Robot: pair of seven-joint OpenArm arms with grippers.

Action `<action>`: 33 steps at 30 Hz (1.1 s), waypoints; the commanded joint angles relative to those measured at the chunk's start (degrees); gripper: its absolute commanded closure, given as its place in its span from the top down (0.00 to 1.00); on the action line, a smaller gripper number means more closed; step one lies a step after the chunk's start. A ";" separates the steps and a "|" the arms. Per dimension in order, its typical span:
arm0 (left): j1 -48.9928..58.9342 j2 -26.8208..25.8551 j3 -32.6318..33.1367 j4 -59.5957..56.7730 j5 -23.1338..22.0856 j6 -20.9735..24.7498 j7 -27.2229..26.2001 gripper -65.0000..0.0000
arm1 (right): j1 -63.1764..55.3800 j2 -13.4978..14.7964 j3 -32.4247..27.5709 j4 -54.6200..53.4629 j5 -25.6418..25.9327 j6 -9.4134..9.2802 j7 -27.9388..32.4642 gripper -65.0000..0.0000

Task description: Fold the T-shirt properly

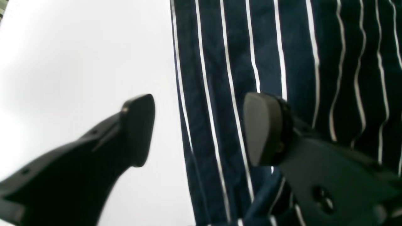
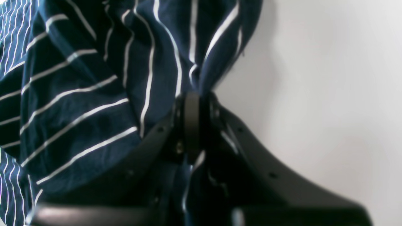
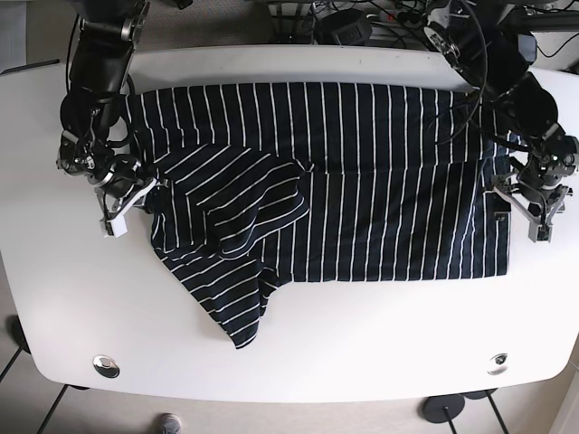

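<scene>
Table (image 3: 298,348): white, rounded, smooth top carrying the whole job; likely low in friction, so cloth should slide across it when dragged. T-shirt (image 3: 380,181): navy with thin white stripes, spread across the middle and near part of the table, mostly flat on the side of the left arm, rumpled and doubled over on the side of the right arm, with one flap trailing toward the far edge. Judged light, limp and thin; it will sag from any held point, wrinkle readily, and keep no shape of its own, so it wants lifting at hems, corners or a folded edge, not mid-panel, and two holds well apart to keep an edge straight. Not fragile, not notably slippery against rubbery pads. Right pincer (image 2: 191,103): pressed together on a bunched pleat of the T-shirt at its side edge, the cloth fanning out from the grip. Left pincer (image 1: 198,128): spread wide, straddling the straight side edge of the T-shirt, one finger (image 1: 138,128) over bare table, the other over the striped cloth; neither touches down. That edge looks a sound place to pinch.
</scene>
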 commanded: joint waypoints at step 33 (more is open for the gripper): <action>-9.17 -5.22 -0.11 -22.46 -0.92 -0.49 -3.44 0.00 | -0.22 0.78 0.44 4.37 0.76 0.34 0.32 0.03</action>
